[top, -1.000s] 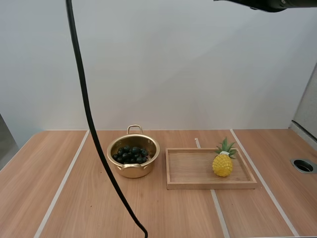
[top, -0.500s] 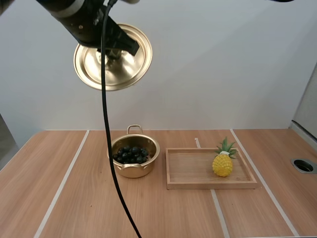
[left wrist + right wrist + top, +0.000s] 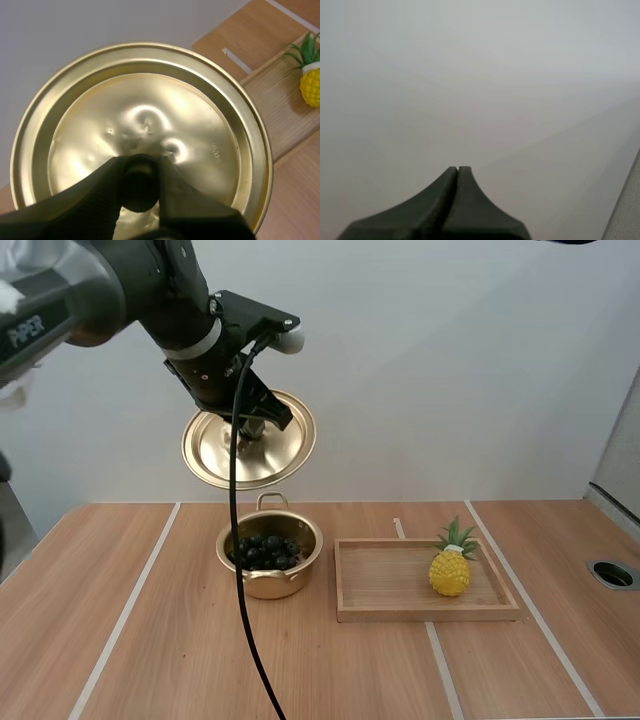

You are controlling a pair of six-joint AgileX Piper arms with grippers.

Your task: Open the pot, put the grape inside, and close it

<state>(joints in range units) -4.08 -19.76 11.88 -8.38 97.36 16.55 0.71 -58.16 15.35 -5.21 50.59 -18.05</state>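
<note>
One lid (image 3: 285,445), gold-coloured and steeply tilted, hangs in the air above the pot (image 3: 268,585), with the left gripper (image 3: 250,430) clamped on the dark knob (image 3: 137,187) at its middle. Below it the pot stands open on the table (image 3: 100,640) with the grapes (image 3: 264,550) already lying inside, so by my reading only the closing is left. Just to the right lies a wooden tray (image 3: 390,580) with a toy pineapple (image 3: 450,572) standing near its right end, apart from the pot. The right gripper (image 3: 457,172) holds nothing, its fingers pressed together before a plain pale wall. The main risk I see is the tilt: if the lid comes down without being levelled, one edge would probably strike the rim first and either shove the light pot across the table or leave the lid sitting crooked. The hold is only on a small knob, so the lid might also swing or slip on the way down. The knob is mostly buried between the fingers, so how deep the grip goes is hard to tell. Part of the lid's face lies behind the gripper, the left arm is cut off at the picture's edge, and I cannot judge whether the grapes reach above the rim.
</note>
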